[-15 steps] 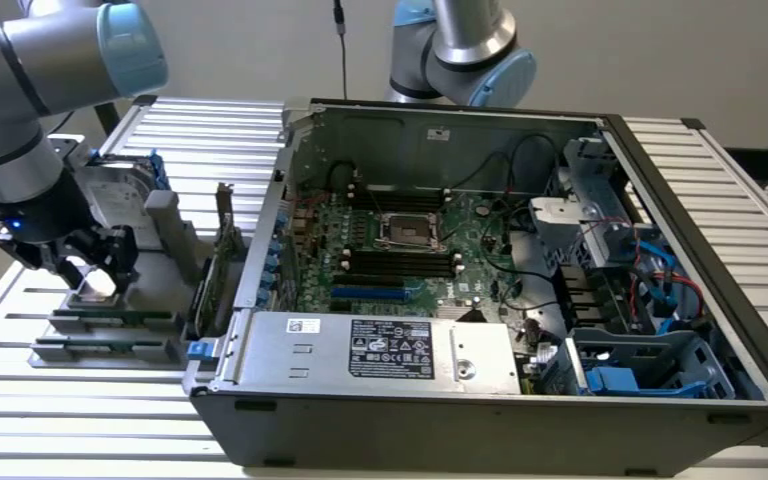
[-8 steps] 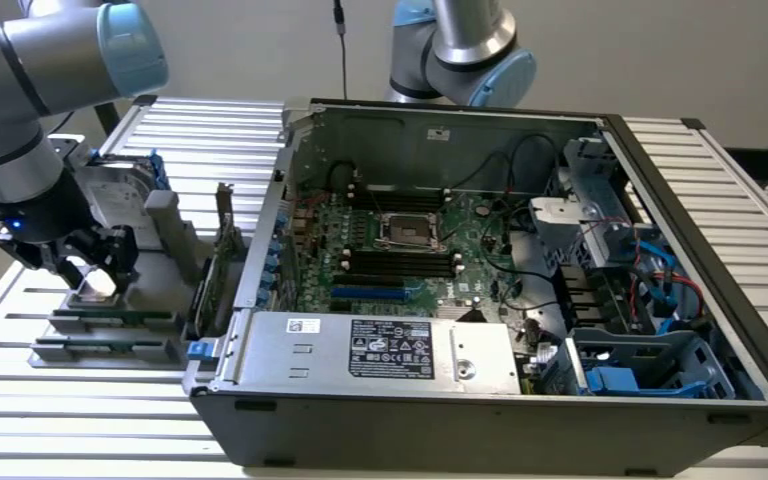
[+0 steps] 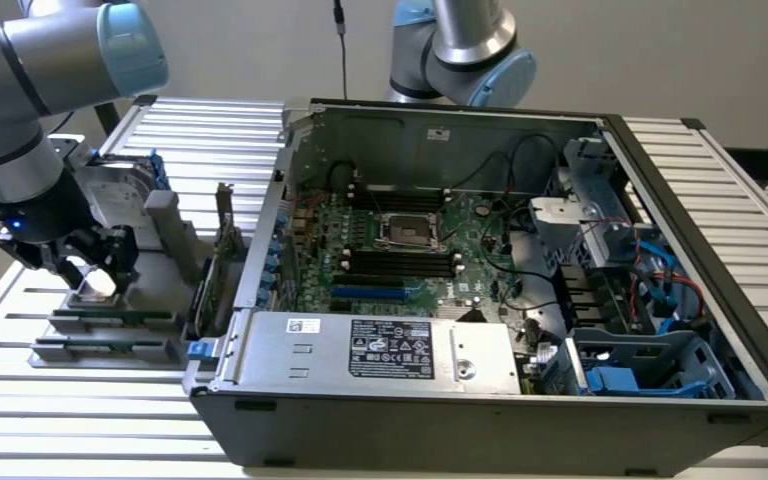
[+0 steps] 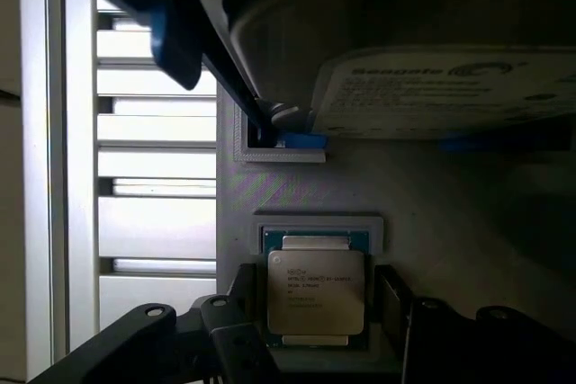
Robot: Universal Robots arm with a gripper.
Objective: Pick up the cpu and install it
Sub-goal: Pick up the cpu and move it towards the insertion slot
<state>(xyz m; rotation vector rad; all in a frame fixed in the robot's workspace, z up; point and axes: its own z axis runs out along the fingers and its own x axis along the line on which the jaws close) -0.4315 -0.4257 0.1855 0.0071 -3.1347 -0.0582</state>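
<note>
The chip lies flat in a little pocket with a pale rim, in a grey block that sits on the bench. Its shiny top faces up and has small dark writing on it. The jaws are wide open and hang low over the chip, with one dark side on each side of it. There is a gap between each side and the chip, so the jaws do not squeeze it and they hold nothing. In the same grey block, just beyond the chip, a big silver hard drive stands on its edge in a blue frame. The bench is made of long white bars with dark gaps between them. The arm that carries the jaws is grey with a pale blue cap, and it comes down from the top corner at the exterior view's left. To the exterior view's right of the grey block stands a big open computer box. Inside it lies a green board. Near the middle of that board is a square metal socket, well apart from the chip. At the near end of the box sits a silver box with a white label and a black label on top. Black wires and blue parts fill the side of the computer box at the exterior view's right. Behind the computer box, another grey and blue arm comes down from above.
</note>
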